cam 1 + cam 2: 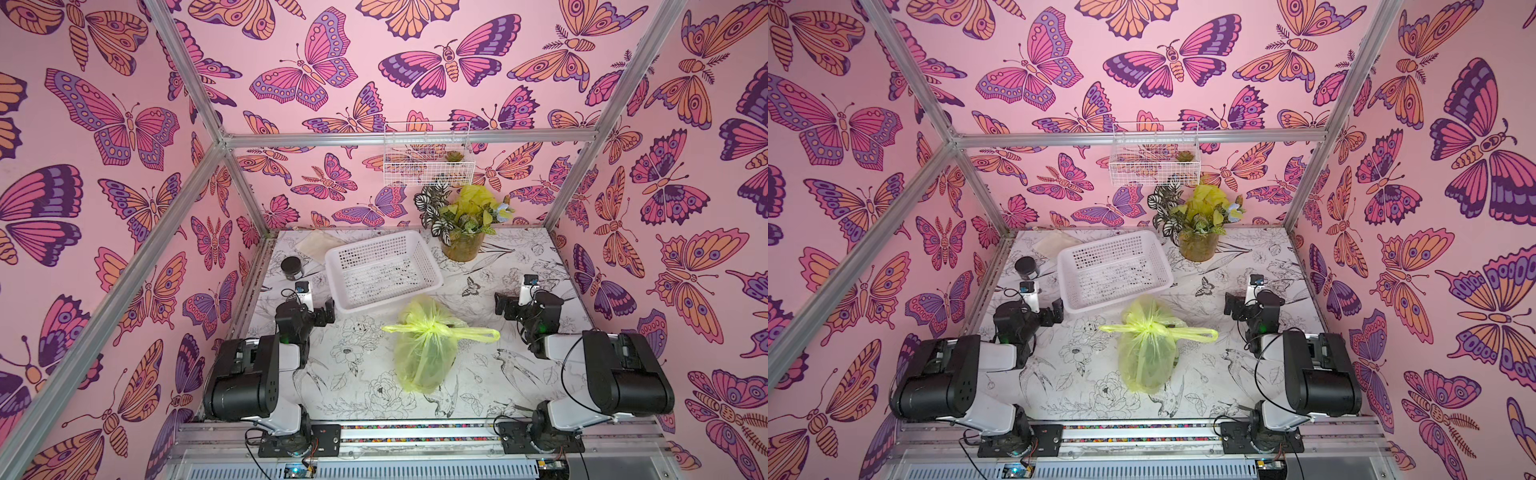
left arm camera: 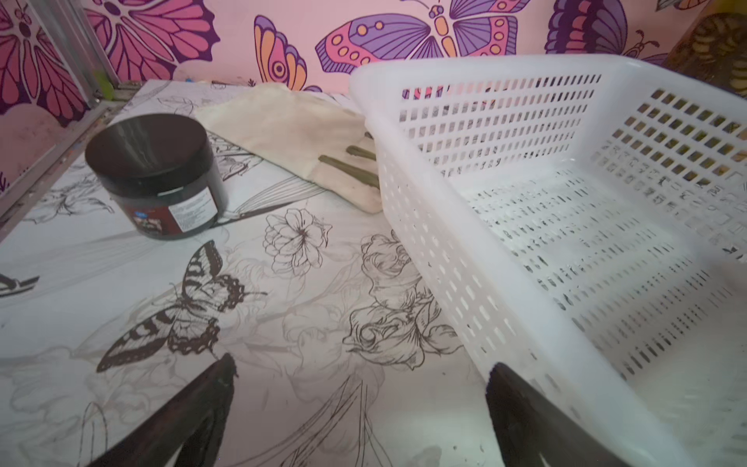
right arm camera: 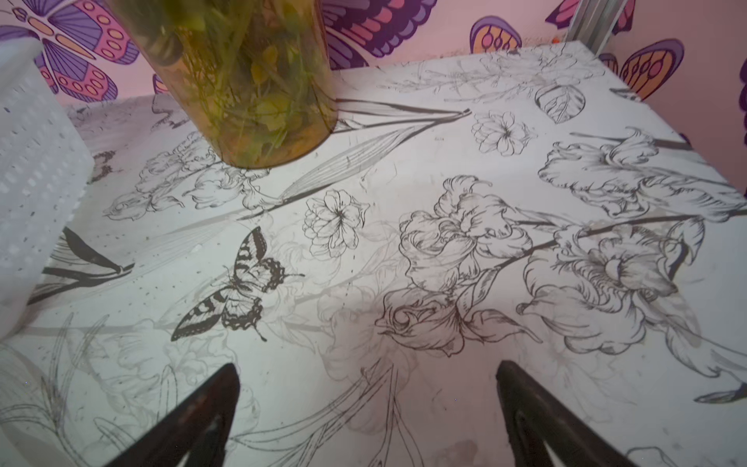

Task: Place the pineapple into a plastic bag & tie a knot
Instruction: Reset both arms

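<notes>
Since the knot (image 1: 433, 328) already sits cinched across the plastic bag (image 1: 417, 370), which lies mid-table just on the near side of the white basket (image 1: 345, 253) with a dim dark shape inside, likely the pineapple (image 1: 430, 359), you have only the retreat to do well. Your left gripper (image 1: 326, 311) stands spread and empty well to its left, your right gripper (image 1: 503, 305) likewise well to its right. Move both arms away high, clear of the loop ends, without nudging the bag.
</notes>
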`<action>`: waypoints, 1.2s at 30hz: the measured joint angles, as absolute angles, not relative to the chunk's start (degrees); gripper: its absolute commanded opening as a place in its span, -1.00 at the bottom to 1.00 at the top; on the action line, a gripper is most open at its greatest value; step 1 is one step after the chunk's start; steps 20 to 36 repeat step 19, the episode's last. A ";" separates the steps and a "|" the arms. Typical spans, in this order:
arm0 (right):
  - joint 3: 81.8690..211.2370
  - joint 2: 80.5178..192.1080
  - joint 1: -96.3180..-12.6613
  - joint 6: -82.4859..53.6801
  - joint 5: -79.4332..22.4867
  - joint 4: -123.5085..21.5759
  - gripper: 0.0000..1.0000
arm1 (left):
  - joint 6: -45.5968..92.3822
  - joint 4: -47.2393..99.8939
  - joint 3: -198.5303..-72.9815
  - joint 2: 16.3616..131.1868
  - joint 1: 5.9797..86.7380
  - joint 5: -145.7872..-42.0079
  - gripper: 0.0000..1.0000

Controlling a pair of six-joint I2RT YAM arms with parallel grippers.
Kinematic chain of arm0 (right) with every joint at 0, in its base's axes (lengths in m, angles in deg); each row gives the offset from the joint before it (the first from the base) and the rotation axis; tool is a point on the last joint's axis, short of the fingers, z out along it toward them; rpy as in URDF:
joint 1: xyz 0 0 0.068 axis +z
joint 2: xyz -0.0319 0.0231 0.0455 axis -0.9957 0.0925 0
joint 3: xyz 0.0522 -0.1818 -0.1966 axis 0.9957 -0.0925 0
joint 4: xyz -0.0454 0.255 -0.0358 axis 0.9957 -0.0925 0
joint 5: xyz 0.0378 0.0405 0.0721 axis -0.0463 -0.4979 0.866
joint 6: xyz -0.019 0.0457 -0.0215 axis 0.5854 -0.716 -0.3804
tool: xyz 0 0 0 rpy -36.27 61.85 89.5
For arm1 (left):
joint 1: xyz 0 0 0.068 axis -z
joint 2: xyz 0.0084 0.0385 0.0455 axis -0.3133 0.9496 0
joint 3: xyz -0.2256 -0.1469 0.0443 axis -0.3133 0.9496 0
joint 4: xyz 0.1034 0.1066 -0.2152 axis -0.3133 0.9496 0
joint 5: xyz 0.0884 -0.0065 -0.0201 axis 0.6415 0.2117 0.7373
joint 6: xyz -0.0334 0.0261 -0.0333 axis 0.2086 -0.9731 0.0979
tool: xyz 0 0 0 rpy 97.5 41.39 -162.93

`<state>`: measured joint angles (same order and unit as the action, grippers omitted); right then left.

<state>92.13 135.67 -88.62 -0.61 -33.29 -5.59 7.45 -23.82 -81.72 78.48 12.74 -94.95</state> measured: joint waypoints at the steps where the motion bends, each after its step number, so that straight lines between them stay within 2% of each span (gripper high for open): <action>1: 92.13 135.72 -88.62 -0.64 -33.53 -4.67 0.98 | 7.47 -24.41 -81.83 78.48 12.89 -94.03 0.98; 15: 92.52 135.57 -88.53 -0.64 -35.37 -4.74 0.98 | 6.42 -20.89 -84.30 78.55 14.93 -88.06 0.98; 36: 92.52 135.50 -88.27 -0.64 -35.54 -4.72 0.98 | 6.40 -20.67 -84.30 78.55 14.93 -87.84 0.98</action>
